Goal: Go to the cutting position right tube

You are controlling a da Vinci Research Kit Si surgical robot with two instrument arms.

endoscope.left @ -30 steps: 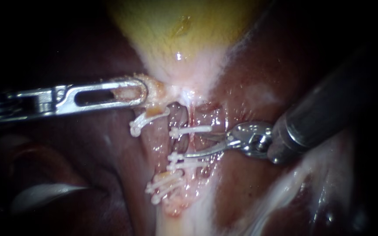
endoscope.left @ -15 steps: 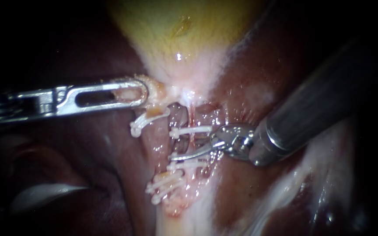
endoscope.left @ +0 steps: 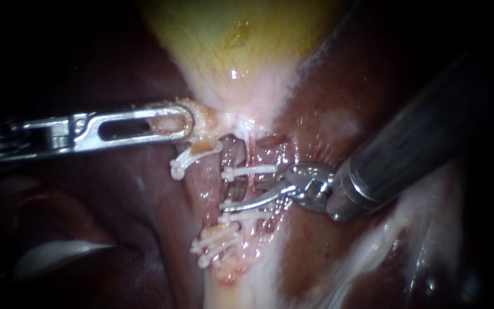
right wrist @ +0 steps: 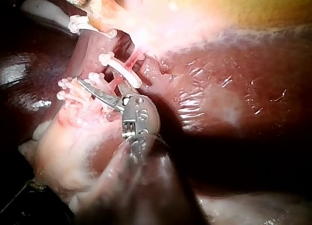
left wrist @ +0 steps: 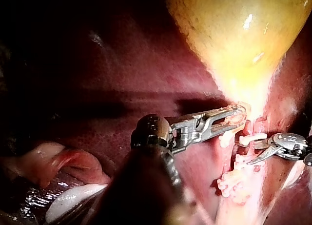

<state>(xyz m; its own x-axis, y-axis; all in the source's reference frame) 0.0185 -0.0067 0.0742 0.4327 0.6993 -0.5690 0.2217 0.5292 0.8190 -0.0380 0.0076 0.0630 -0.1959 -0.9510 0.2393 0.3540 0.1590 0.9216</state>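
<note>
Rt blades astride the right tube, btwn the clips

The liver (endoscope.left: 327, 252) carries everything, w/ the gallbladder (endoscope.left: 241, 34) at its upper edge. The left instrument (endoscope.left: 184, 123) has its jaws clamped on the gallbladder's neck. The right instrument (endoscope.left: 244, 191) has its blades apart, w/ the right tube (endoscope.left: 264, 153) in the gap, not gripped; the upper blade is mostly hidden. The upper clip (endoscope.left: 250, 170) sits just beside it and the lower clips (endoscope.left: 244, 216) are just under the lower blade. Risks, as I judge: closing this near a clip could nick or shift it; blades not fully across would leave a partial cut; the far tip could catch tissue beyond the tube
</note>
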